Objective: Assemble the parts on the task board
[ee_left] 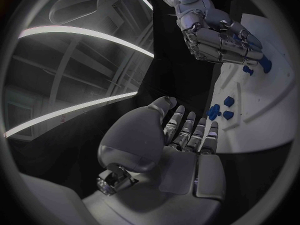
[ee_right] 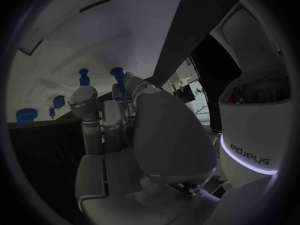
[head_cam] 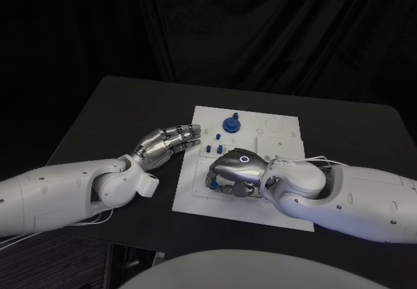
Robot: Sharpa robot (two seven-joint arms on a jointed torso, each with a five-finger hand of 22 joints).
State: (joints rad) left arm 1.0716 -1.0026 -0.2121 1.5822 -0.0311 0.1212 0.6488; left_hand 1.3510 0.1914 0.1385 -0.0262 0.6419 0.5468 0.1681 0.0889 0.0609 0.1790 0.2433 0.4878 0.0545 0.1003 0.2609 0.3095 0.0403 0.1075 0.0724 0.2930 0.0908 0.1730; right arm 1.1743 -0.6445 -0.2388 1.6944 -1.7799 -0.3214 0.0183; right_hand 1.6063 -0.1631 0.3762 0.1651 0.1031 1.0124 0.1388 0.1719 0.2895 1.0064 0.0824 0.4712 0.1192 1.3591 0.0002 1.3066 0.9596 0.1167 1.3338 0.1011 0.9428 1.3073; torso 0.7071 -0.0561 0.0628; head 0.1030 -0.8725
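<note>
Your left hand's fingers (head_cam: 181, 137) are straight and slightly spread, holding nothing. In the head view the left hand (head_cam: 165, 144) hovers just off the left edge of the task board (head_cam: 279, 139), fingertips reaching over that edge. The right hand (head_cam: 236, 171) sits over the board's middle with its fingers curled under and toward the board; from here you cannot tell whether they pinch anything. A large blue part (head_cam: 231, 123) stands upright near the board's far edge, and a few small blue parts (head_cam: 214, 147) stand just beyond the right hand, between the two hands. The board lies on the black surface (head_cam: 122, 114).

In the left wrist view your left hand (ee_left: 181, 145) stretches flat with empty fingers pointing at the board (ee_left: 269, 115). Small blue parts (ee_left: 220, 110) stand just past the fingertips. The right hand (ee_left: 215, 35) hangs over the board farther on, fingers bent down near more blue parts (ee_left: 265, 65).

In the right wrist view the right hand (ee_right: 125, 130) has its fingers (ee_right: 84, 102) bent together. A blue peg (ee_right: 117, 75) rises right at the fingertips; you cannot tell if it is gripped. Other blue parts (ee_right: 25, 116) stand on the board (ee_right: 56, 60) beyond.
</note>
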